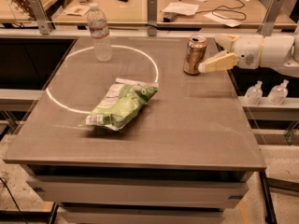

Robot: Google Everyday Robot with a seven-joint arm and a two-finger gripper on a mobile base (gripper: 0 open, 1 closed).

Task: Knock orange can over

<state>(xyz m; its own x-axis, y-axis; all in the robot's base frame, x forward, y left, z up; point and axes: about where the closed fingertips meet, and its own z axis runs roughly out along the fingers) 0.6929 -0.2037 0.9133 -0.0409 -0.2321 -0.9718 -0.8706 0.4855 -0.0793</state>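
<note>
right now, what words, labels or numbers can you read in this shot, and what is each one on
No text can be quoted; nothing reads clearly.
Copper-orange metal drink can: pale label marks, too blurred.
Clear plastic water bottle: label band, too blurred.
Green crinkled chip bag: white printed panel, too small.
White papers on the wooden desk behind: no legible print.
Beige pincer, at the can's side: no markings seen.

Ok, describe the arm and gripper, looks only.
The gripper, beside the can at the table's edge, has two tapered tan fingers on a rounded white wrist. The arm is smooth, white and tubular. No cables or markings show.
</note>
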